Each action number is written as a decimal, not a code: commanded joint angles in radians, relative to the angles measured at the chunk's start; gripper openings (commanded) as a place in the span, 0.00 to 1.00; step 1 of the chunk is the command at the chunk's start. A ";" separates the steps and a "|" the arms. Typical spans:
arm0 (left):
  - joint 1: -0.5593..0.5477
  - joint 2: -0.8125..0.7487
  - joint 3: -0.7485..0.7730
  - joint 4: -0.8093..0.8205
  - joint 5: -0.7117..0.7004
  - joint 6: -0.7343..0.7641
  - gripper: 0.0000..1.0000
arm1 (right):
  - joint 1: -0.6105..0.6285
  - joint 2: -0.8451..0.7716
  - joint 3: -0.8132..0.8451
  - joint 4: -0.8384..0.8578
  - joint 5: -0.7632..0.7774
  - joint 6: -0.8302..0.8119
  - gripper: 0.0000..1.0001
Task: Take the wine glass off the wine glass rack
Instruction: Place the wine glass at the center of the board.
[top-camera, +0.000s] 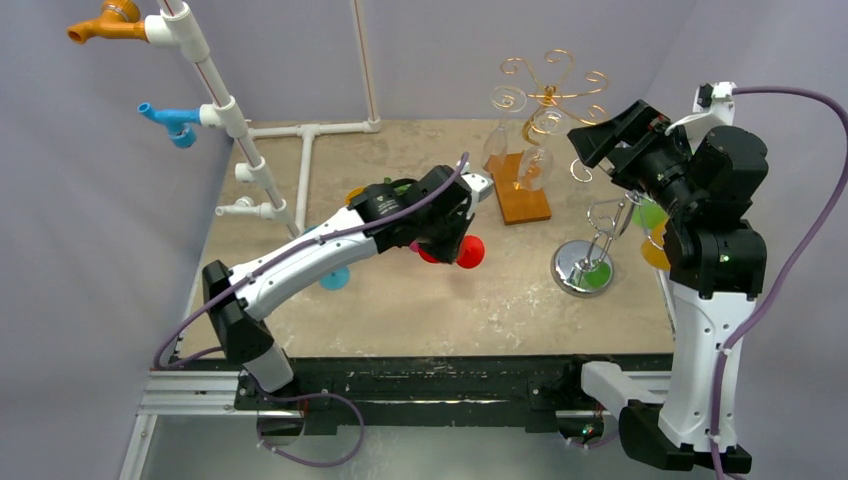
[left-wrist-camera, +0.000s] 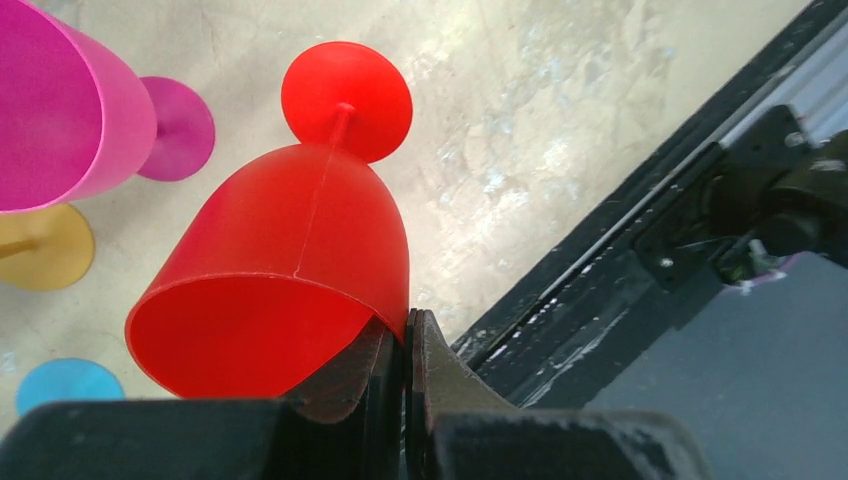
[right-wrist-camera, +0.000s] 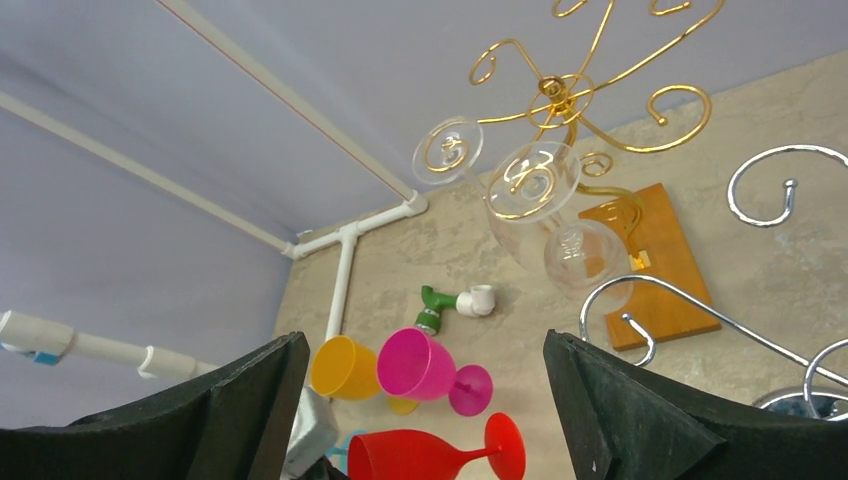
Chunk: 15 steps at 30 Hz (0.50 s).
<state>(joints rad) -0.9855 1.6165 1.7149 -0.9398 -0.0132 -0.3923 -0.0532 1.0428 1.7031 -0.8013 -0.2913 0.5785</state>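
The clear wine glass (right-wrist-camera: 528, 205) hangs bowl-down from the gold wine glass rack (right-wrist-camera: 553, 88), just ahead of the wide-open, empty right gripper (right-wrist-camera: 420, 345). It should grip the stem, then slide the foot outward along its hook before lowering. The left gripper (left-wrist-camera: 405, 350) is closed, apparently pinching a red wine glass (left-wrist-camera: 290, 250) by its rim.

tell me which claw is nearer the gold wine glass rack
Right. The right claw, open, sits just beside the gold rack and its hanging clear glasses; the left claw is farther off over the table, shut on the rim of the red glass.
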 joint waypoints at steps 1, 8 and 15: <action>-0.009 0.080 0.104 -0.071 -0.099 0.082 0.00 | -0.002 -0.004 0.057 0.004 0.073 -0.034 0.99; -0.012 0.214 0.175 -0.112 -0.126 0.118 0.00 | -0.002 -0.030 0.024 0.043 0.107 -0.029 0.99; -0.012 0.307 0.229 -0.122 -0.123 0.131 0.00 | -0.002 -0.042 -0.009 0.057 0.107 -0.032 0.99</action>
<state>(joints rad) -0.9916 1.8965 1.8721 -1.0428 -0.1146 -0.2924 -0.0536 1.0130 1.7161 -0.7895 -0.1989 0.5636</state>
